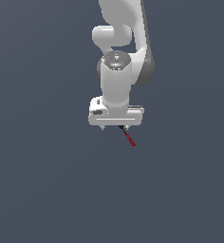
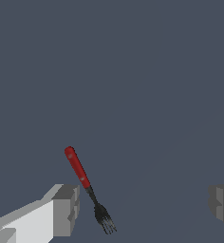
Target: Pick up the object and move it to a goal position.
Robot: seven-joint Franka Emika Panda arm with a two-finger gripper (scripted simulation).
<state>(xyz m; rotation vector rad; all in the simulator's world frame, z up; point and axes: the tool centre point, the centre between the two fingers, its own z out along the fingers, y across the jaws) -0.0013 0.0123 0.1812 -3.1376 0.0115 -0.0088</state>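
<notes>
The object (image 2: 77, 168) is a thin fork-like tool with a glossy red handle and a black pronged tip. In the wrist view it lies inside the wide gap of my gripper (image 2: 143, 209), close to one grey finger (image 2: 66, 209) and apart from it. The other finger (image 2: 221, 205) stands far off. My gripper is open and holds nothing. In the exterior view the gripper (image 1: 115, 127) points straight down, and the object (image 1: 129, 139) shows just below it, slanting toward the exterior view's right, its black end partly hidden by the hand.
A plain dark grey surface (image 1: 47, 190) fills both views. The white arm (image 1: 116, 80) rises above the gripper in the exterior view. No other objects or marked places show.
</notes>
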